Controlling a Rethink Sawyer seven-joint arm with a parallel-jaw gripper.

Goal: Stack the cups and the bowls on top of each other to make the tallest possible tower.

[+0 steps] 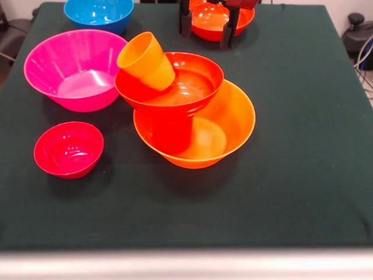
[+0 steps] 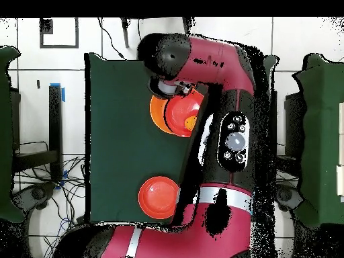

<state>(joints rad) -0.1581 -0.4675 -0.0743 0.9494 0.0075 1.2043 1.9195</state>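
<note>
The tower stands mid-table: a wide orange bowl (image 1: 227, 125) holds a red-orange cup (image 1: 172, 131), and a red-orange bowl (image 1: 186, 84) sits tilted on that cup. An orange cup (image 1: 145, 60) leans on its side in this upper bowl. The tower also shows in the overhead view (image 2: 176, 114). My gripper (image 1: 207, 26) is open high above the tower. Its two dark fingers (image 1: 228, 29) hang spread, and far behind them is another red-orange bowl (image 1: 218, 20), which also shows in the overhead view (image 2: 159, 197). The light green cup is out of view.
A pink bowl (image 1: 76, 70) sits left of the tower, a small crimson bowl (image 1: 69, 149) in front of it and a blue bowl (image 1: 96, 13) at the far left corner. The arm (image 2: 215, 80) covers much of the table's right side in the overhead view.
</note>
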